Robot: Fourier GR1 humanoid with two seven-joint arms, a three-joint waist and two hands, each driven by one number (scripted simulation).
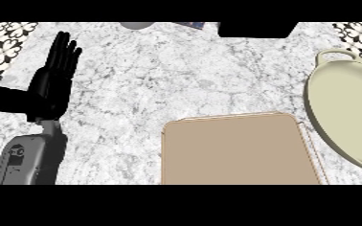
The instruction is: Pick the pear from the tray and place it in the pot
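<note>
Head view: the left hand rests open, fingers straight up; well to its right lies a flat tan tray, farther right a pale green pot; the pear's place cannot be told

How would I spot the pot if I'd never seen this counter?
Look to the right edge of the marble counter. Just right of the flat tan tray sits the pot. Unlike the rectangular tray, it is round, pale cream, with a loop handle.
</note>
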